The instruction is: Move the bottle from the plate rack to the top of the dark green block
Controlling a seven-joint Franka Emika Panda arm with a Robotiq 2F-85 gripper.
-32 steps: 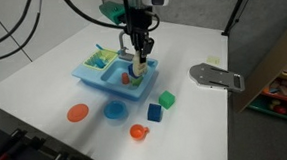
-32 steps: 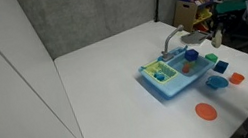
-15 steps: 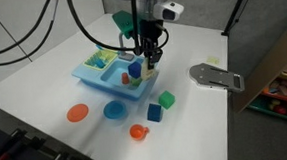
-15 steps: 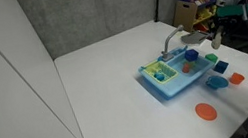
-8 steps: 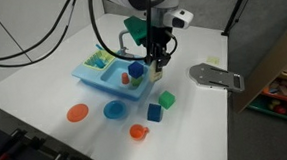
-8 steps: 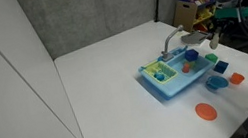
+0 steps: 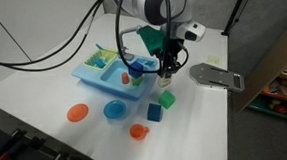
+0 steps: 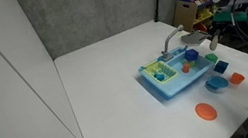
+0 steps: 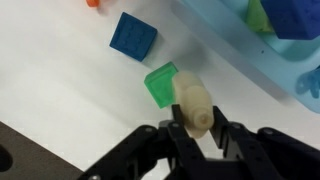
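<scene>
Holding the bottle (image 9: 193, 103) fast in the gripper (image 9: 197, 128), over the dark green block (image 9: 161, 86).
Shifted since two seconds ago from above the light blue sink (image 7: 95, 75), away from the plate rack (image 7: 104, 58). In the wrist view, overlapping the block's edge; cannot tell whether touching. Just beside the block, a blue cube (image 7: 155, 112); farther off, an orange cup (image 7: 138, 131).

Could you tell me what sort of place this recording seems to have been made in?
Probably a robotics lab: a robot arm works over a white table holding a toy sink, with grey partition panels behind.
</scene>
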